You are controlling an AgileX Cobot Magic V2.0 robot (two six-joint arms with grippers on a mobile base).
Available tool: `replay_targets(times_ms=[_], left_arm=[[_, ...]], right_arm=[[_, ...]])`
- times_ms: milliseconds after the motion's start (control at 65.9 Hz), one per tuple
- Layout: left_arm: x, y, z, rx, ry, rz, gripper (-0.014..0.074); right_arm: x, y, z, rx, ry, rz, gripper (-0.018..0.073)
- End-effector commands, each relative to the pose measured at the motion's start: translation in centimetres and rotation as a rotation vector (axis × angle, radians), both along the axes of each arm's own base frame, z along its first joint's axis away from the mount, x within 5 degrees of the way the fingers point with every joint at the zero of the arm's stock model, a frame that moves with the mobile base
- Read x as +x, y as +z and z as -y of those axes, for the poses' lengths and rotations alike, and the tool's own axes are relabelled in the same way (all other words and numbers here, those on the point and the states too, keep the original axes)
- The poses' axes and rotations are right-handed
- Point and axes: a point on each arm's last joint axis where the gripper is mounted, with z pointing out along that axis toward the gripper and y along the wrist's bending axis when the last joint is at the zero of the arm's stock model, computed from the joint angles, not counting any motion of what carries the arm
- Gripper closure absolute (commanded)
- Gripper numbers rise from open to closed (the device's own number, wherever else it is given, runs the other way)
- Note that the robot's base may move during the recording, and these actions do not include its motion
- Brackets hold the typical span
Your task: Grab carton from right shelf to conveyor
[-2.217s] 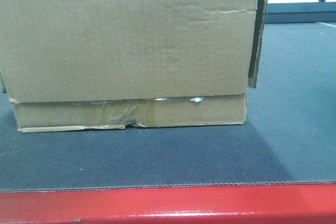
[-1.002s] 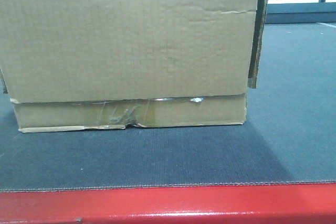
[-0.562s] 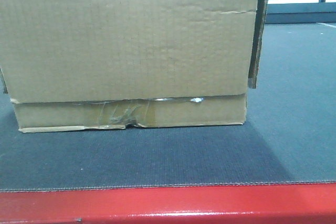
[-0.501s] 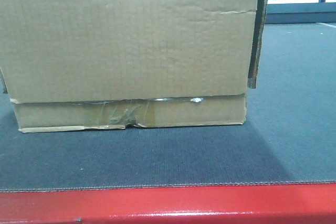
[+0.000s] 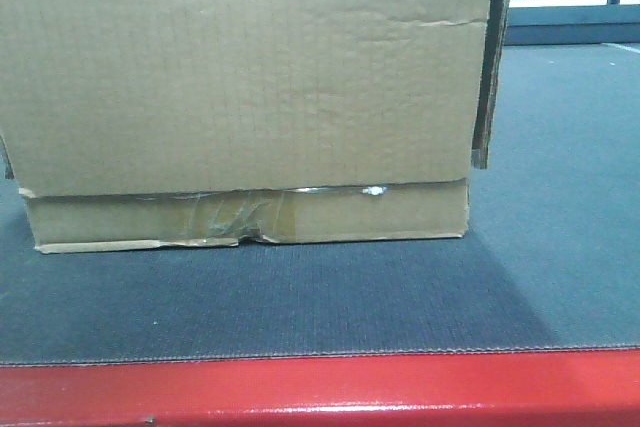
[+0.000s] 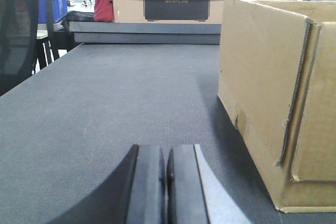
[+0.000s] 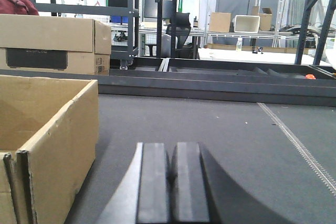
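The carton (image 5: 240, 87) sat on the conveyor (image 5: 300, 302). The left claw (image 6: 167, 184) and right claw (image 7: 172, 184) were closed, holding nothing. The job looked done; next, just back away.

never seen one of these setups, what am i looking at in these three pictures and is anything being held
It is a two-armed robot filmed by three cameras. The front camera looks across a dark grey conveyor with a red front edge at a brown carton resting on it. The other two cameras sit on the wrists. The left hand has the carton on its right; the right hand has it on its left. Both hands are shut, fingers pressed together with nothing between them, apart from the carton. Nothing is held.
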Motion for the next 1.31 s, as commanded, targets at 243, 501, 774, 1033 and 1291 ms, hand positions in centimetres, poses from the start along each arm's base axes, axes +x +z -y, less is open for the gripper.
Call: replay_targets(times_ms=[243, 501, 774, 1033, 1291], left_arm=[[0.0, 0.3, 0.0, 0.002, 0.002, 0.033, 0.0582], [0.0, 0.3, 0.0, 0.002, 0.002, 0.033, 0.0582], [0.0, 0.3, 0.0, 0.002, 0.002, 0.033, 0.0582], [0.0, 0.3, 0.0, 0.002, 0.002, 0.033, 0.0582], [0.0, 0.3, 0.0, 0.002, 0.002, 0.033, 0.0582]], right_arm=[[-0.1, 0.2, 0.1, -0.013, -0.008, 0.029, 0.0629], [-0.1, 0.2, 0.1, -0.013, -0.008, 0.029, 0.0629], [-0.1, 0.2, 0.1, -0.012, -0.011, 0.039, 0.0629], [1.1, -4.3, 0.3, 0.021, -0.074, 0.005, 0.0629], [1.2, -10.9, 0.6, 0.068, -0.117, 0.013, 0.0629]])
